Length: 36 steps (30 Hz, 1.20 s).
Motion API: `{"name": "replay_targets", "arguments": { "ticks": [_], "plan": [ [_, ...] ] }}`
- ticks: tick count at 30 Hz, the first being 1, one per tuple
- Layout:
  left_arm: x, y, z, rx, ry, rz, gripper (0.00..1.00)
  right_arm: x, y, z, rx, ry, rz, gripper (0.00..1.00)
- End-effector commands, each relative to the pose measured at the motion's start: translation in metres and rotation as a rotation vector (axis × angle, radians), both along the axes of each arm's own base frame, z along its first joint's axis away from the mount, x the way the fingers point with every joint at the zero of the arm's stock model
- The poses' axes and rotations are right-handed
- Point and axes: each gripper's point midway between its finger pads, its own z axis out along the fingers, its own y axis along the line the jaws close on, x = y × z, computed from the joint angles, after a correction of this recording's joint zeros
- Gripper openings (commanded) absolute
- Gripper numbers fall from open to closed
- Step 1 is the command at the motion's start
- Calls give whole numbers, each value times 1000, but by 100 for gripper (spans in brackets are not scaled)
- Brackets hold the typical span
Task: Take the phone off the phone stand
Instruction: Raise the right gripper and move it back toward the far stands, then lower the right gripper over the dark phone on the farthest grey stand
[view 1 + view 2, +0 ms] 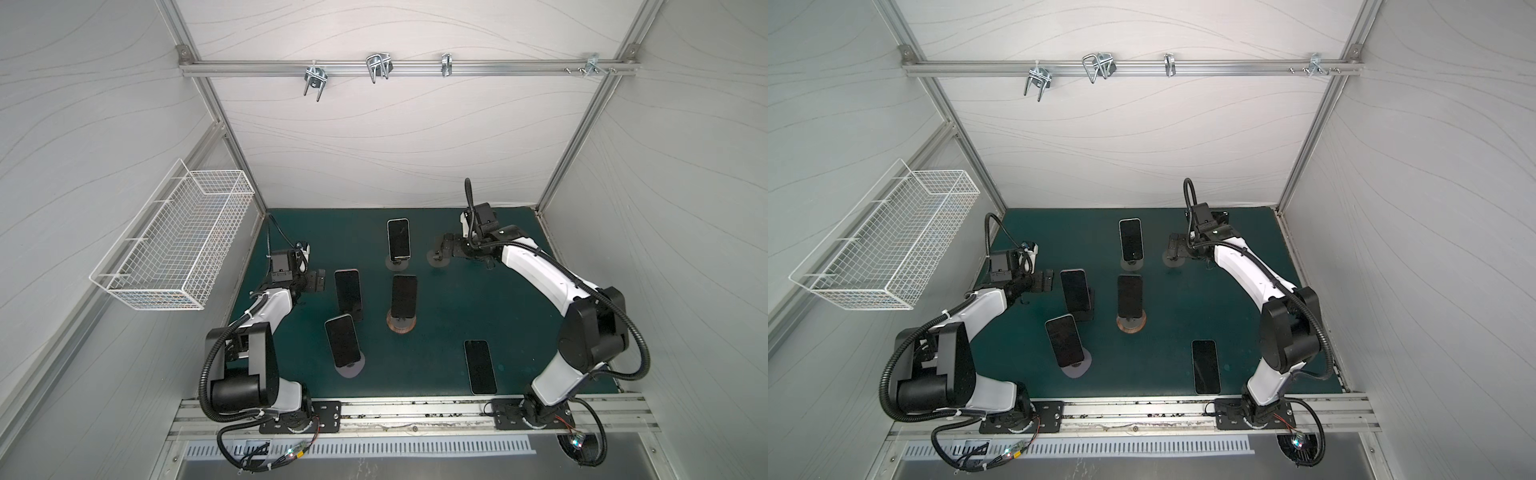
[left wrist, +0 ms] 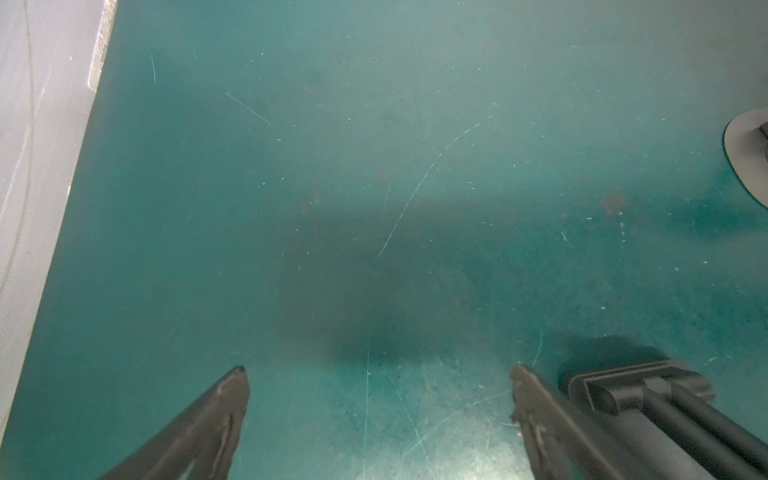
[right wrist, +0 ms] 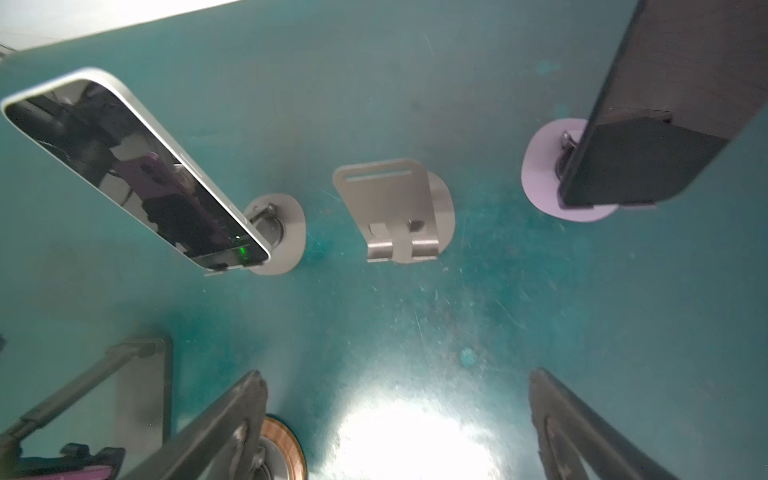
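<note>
While both gape wide, the right gripper (image 3: 397, 380) hangs near the grey metal phone stand (image 3: 395, 208) at 1 o'clock on the green table (image 1: 457, 307), the left gripper (image 2: 378, 369) at 9 o'clock; the black rectangular phone (image 1: 480, 366) lies flat at 4 o'clock.

Green mat (image 2: 374, 166) under you: matt, rubbery-looking, scratched all over, w/ a bright glare patch. That empty stand (image 3: 386, 199) is brushed silver metal, satin finish. See the phone (image 3: 124, 166) beside it: glossy glass screen, mirror-like, smooth pale rim. The lilac stand base (image 3: 540, 183) looks like matt plastic. There's a wood-grain ring (image 3: 286, 440) on another base. The wire basket (image 1: 174, 249) is white coated metal.
</note>
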Motion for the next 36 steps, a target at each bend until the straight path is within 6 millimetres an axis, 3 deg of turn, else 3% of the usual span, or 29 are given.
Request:
{"name": "replay_targets", "arguments": {
  "ticks": [1, 8, 14, 26, 36],
  "plan": [
    [14, -2, 15, 6, -38, -24, 99, 4, 7, 9, 42, -19, 48, 99],
    [9, 1, 21, -27, -64, -22, 96, -17, 14, 14, 104, 1, 109, 99],
    [9, 2, 19, -39, -46, -21, 96, -21, -2, 23, 56, -48, 83, 99],
    [2, -12, 23, -60, -79, -100, 97, 21, -71, 44, 73, -131, -46, 99],
    [2, -11, 22, -58, -73, -92, 97, 66, -92, 62, 8, -230, -64, 99]
  ]
}}
